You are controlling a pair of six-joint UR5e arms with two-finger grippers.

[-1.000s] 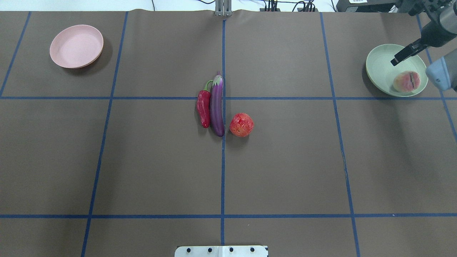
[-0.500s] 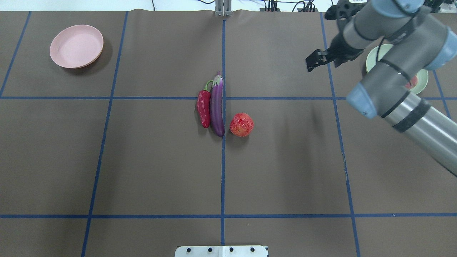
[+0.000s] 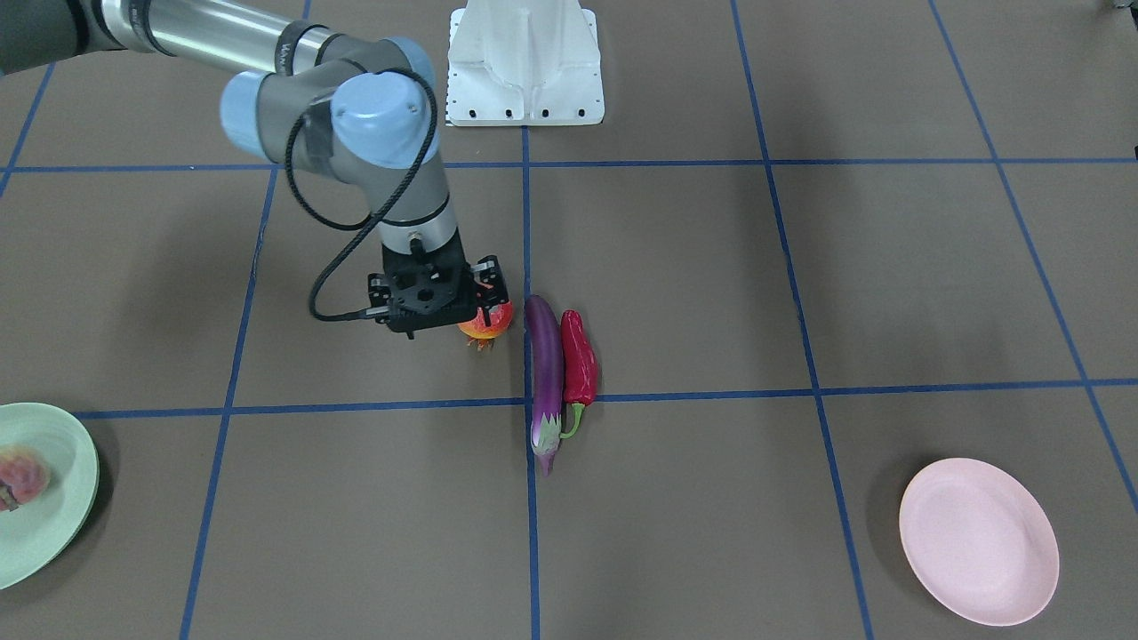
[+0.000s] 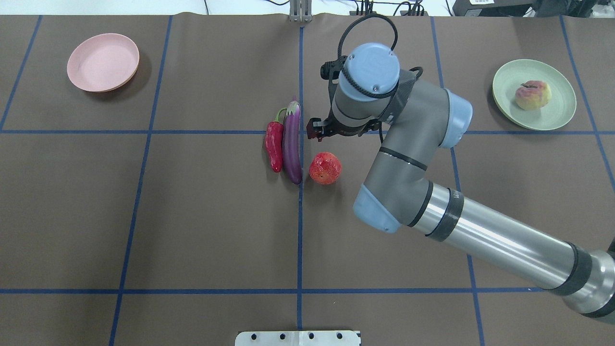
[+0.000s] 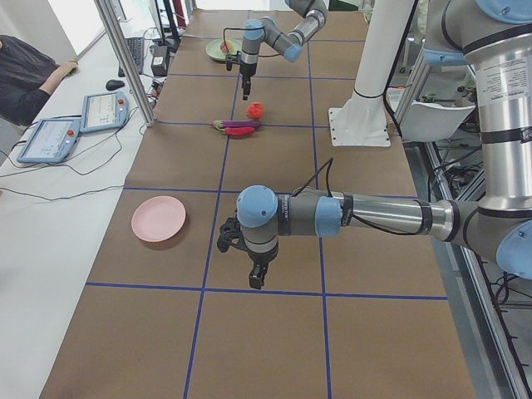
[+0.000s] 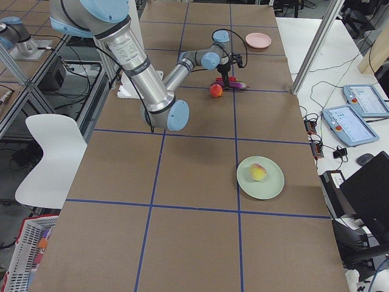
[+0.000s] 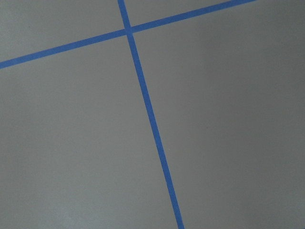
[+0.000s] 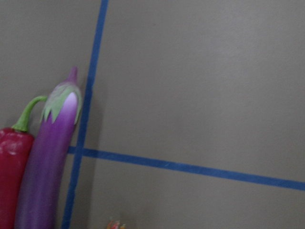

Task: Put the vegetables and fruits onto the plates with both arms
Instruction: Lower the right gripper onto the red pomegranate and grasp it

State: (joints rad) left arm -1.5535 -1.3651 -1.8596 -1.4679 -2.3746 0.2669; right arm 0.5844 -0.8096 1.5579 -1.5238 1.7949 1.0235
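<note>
The purple eggplant (image 4: 291, 142) and red chili pepper (image 4: 274, 145) lie side by side at the table's middle. The bumpy red-orange fruit (image 4: 325, 167) sits just right of them. My right gripper (image 4: 318, 133) hangs over the table just beyond that fruit. Its fingers look spread and hold nothing; in the front view it (image 3: 437, 311) partly covers the fruit (image 3: 487, 325). The whole yellow-pink fruit (image 4: 532, 95) rests on the mint plate (image 4: 507, 86). The pink plate (image 4: 102, 62) holds nothing. My left gripper (image 5: 253, 274) shows only in the left side view, over bare table; I cannot tell whether it is open or closed.
The white base block (image 4: 298, 338) sits at the near table edge. Blue tape lines (image 7: 147, 114) grid the brown mat. A side bench with tablets (image 5: 50, 137) and a person's arm (image 5: 33, 83) lie beyond the table's far side. A white chair (image 6: 51, 152) stands behind the robot.
My right arm has swung left from over the mint plate to the table's middle, near the red-orange fruit. The yellow-pink fruit stays on the mint plate, turned since a second ago.
</note>
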